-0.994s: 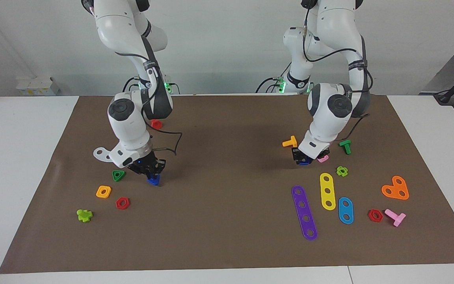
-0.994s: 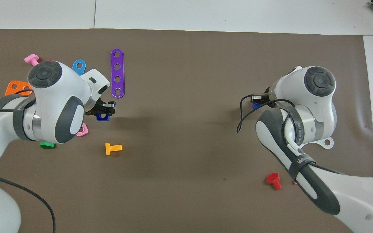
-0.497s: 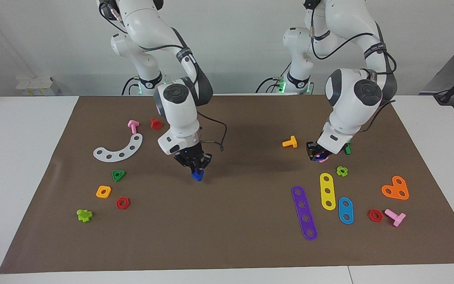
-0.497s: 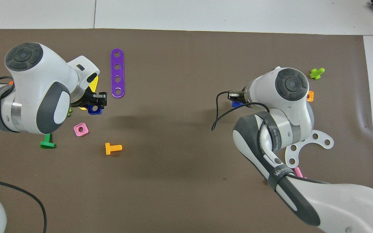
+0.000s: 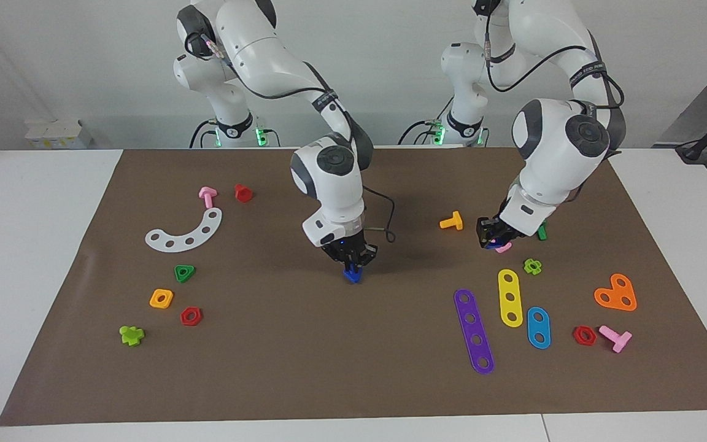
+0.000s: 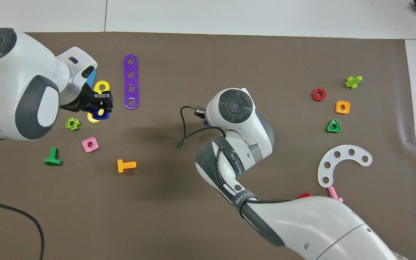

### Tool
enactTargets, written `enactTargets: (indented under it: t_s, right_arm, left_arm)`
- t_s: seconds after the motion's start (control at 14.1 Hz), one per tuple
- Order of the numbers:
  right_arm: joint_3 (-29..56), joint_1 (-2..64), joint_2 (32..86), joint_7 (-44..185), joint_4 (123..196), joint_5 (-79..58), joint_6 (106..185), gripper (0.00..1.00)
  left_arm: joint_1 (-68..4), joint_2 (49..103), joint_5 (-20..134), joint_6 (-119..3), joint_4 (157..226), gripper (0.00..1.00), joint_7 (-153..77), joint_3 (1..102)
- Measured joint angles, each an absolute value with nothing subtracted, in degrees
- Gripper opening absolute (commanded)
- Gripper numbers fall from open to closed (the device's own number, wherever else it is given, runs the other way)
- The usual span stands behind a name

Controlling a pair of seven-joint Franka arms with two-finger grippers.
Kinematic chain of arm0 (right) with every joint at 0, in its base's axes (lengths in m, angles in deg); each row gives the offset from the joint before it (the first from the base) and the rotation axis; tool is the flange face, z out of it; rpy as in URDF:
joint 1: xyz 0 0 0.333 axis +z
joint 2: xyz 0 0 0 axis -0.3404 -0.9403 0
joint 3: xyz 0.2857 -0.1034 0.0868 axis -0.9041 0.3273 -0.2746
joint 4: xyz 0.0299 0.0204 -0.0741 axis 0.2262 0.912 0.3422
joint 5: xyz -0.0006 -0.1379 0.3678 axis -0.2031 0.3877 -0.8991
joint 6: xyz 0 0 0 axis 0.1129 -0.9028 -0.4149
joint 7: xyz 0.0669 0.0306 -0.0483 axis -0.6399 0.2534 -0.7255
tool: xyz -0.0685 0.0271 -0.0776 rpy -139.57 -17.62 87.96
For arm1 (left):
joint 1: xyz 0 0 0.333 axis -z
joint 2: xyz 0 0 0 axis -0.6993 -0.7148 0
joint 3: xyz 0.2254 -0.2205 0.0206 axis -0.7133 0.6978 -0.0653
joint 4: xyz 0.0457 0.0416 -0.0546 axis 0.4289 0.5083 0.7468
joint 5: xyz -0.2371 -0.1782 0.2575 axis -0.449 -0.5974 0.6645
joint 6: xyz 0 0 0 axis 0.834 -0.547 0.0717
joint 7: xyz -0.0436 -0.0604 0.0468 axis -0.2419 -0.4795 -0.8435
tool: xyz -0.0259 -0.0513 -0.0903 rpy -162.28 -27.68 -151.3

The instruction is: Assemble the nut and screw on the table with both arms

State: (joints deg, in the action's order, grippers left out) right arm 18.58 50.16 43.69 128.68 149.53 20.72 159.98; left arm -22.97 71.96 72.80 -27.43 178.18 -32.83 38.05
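**Over mid-mat: screw in one tool, nut in the other**

Over the middle of the brown mat (image 5: 353,368), right tool (image 5: 351,265) pointing down, fingers narrowed and clamped around the dark blue screw (image 5: 352,276), held low above the mat. On the overhead view's clock face, between nine and ten o'clock from mat centre: left tool (image 5: 492,238) raised, pinching the blue square nut (image 6: 102,113). Just beside it below: pink nut (image 5: 503,247) and the end of a yellow strip (image 5: 510,298). Orange bolt (image 5: 452,221) and purple strip (image 5: 474,331) near, both apart from the tool.

Bare mat between the two tools. More bare mat from centre down to seven o'clock in the overhead view, right to the mat's edge. Loose parts clustered around nine and around two to three o'clock, all inside the mat's border. White desk (image 5: 34,245) showing round the mat's edges.
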Motion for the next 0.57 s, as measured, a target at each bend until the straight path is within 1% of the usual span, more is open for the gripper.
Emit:
enactTargets:
  t_s: [0.07,0.14,0.21,0.28,0.57]
  right_arm:
    - [18.6,50.6,43.7,129.1,149.6,20.7,159.5,0.00]
    - [18.6,50.9,43.7,129.2,149.7,20.7,159.1,0.32]
    - [18.6,51.1,43.6,129.2,149.8,20.7,158.8,0.82]
    - [18.6,51.1,43.6,129.2,149.8,20.7,158.7,1.00]
    - [19.1,50.7,44.2,129.2,149.6,20.7,158.7,1.00]
  left_arm:
    - [-22.9,71.9,72.3,-27.4,178.1,0.00,-32.8,38.2]
    - [-22.8,71.8,71.8,-27.5,178.1,0.00,-32.9,38.5]
    - [-22.8,71.7,71.0,-27.7,178.1,0.00,-33.5,38.7]
    - [-22.5,71.7,70.1,-28.3,178.0,0.00,-34.3,38.9]
    - [-19.1,71.0,69.2,-32.3,177.7,0.00,-40.9,39.2]
